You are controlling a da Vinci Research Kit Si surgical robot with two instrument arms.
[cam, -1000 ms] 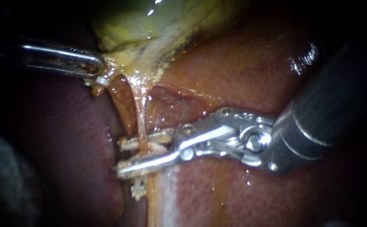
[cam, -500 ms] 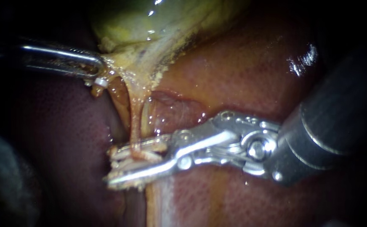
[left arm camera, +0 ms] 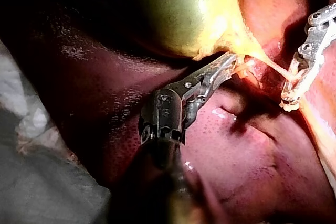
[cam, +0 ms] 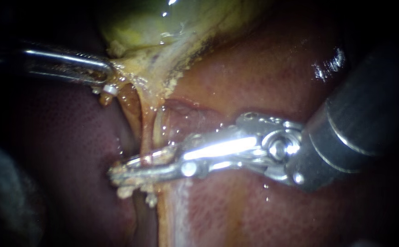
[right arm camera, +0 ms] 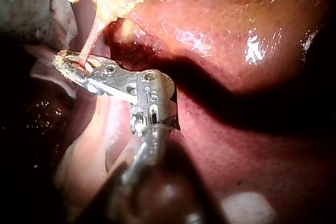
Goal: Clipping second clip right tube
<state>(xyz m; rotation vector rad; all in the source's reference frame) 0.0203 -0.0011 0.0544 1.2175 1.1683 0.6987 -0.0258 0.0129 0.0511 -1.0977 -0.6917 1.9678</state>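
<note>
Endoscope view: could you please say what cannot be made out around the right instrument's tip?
All in the endoscope view:
- Any clip: the silver right instrument, shut on the thin pink tube, covers that spot.
- Tube's lower end: hidden behind it.
- Silver left instrument holding the yellow-green gallbladder: shaft lost in darkness.

Liver (cam: 254,215), gallbladder (cam: 135,23), grey cloth (left arm camera: 42,192)

Pale grey cloth (left arm camera: 37,182) lies beside the liver (left arm camera: 236,150) edge. Beyond the liver, darkness. Hard light glints on the liver's wet surface.
</note>
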